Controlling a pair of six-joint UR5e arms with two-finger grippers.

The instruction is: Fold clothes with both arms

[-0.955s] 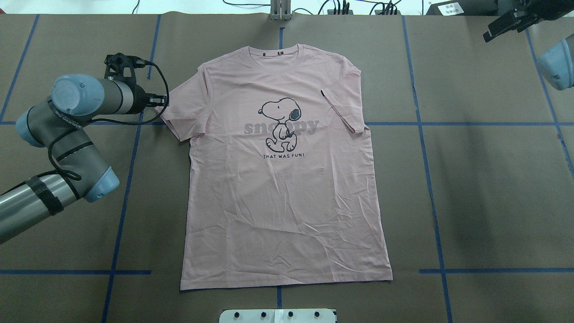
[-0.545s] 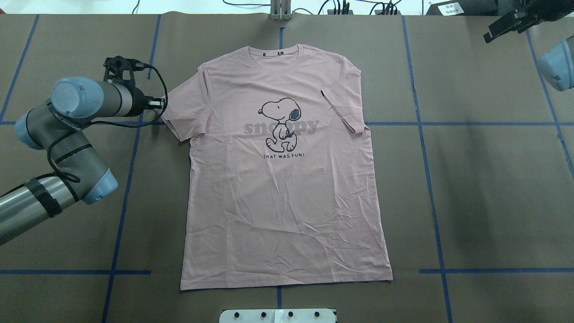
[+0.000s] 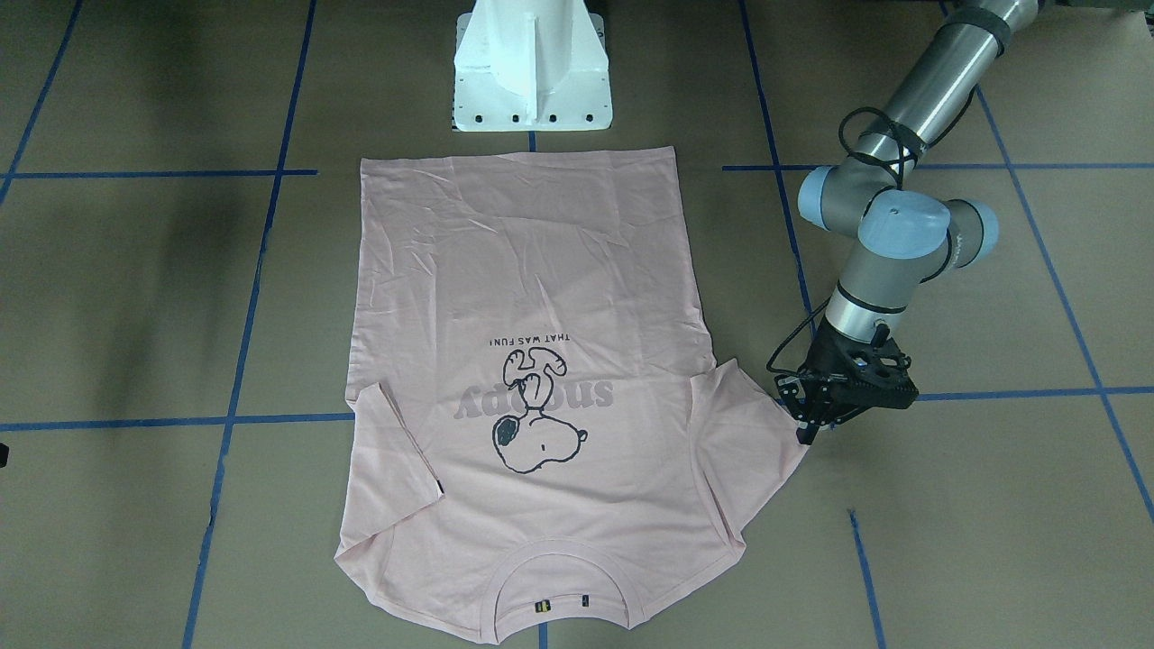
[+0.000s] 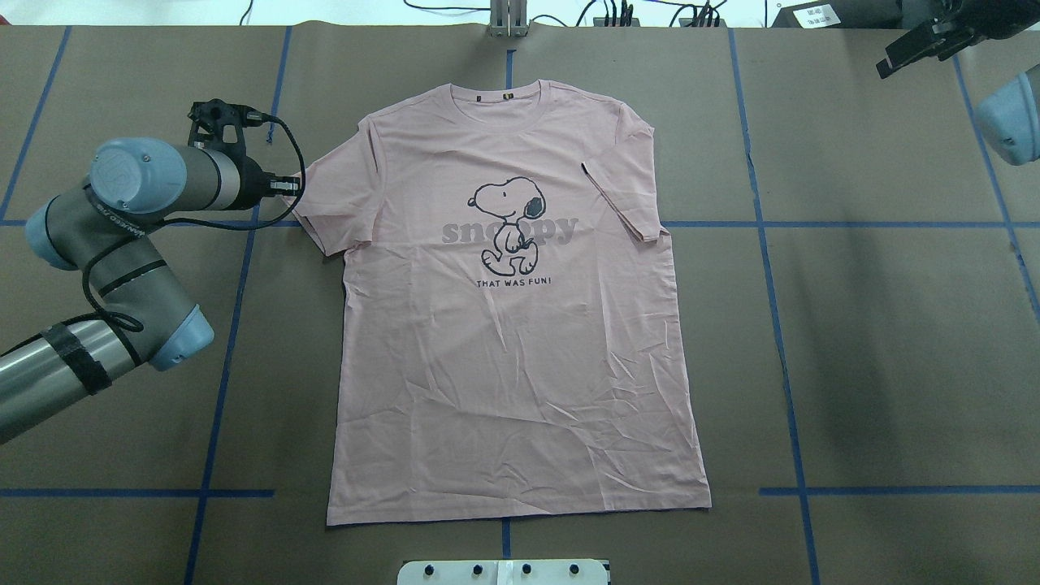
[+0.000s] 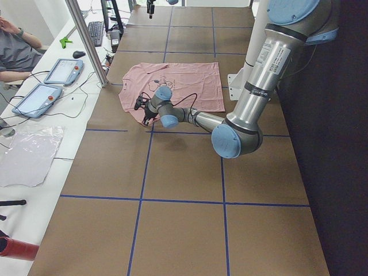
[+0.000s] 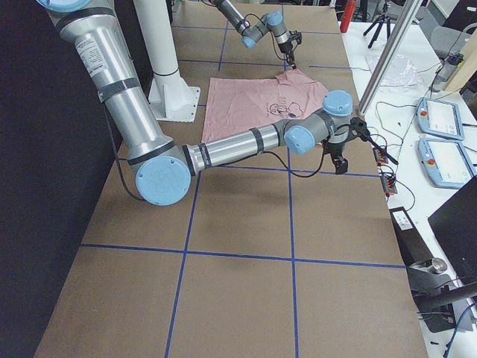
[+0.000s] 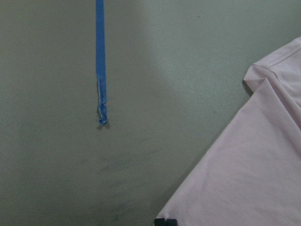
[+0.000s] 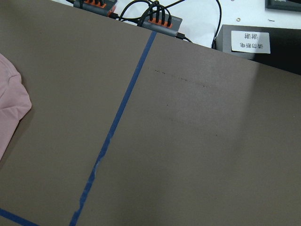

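**Pink T-shirt lies flat as left arm closes on its sleeve**

On the left, the left arm (image 4: 138, 211) reaches low over the brown bench (image 4: 877, 325), its tip at the outer edge of the near sleeve (image 4: 333, 199). From the wrist camera, one dark fingertip (image 7: 165, 221) shows at the sleeve's corner. The jaws are shut, pinching the cloth.

In the middle, the T-shirt (image 4: 512, 341) lies face up and spread out, collar (image 4: 504, 97) away from the robot and hem (image 4: 520, 508) towards it, the body lightly creased. It looks thin, light and limp, so it should lift with little force but sag and drag wherever it is not held. It offers nothing stiff to push against. The likely holds are the edges: a sleeve cuff or shoulder seam, and a hem corner on the same side. That way the two arms could carry one long side over together. A pinch here probably has to slide under a single layer lying flush on the bench.

On the right, the right arm (image 4: 1007, 122) waits well apart from the shirt, near the bench's far corner. The state of its jaws cannot be told.
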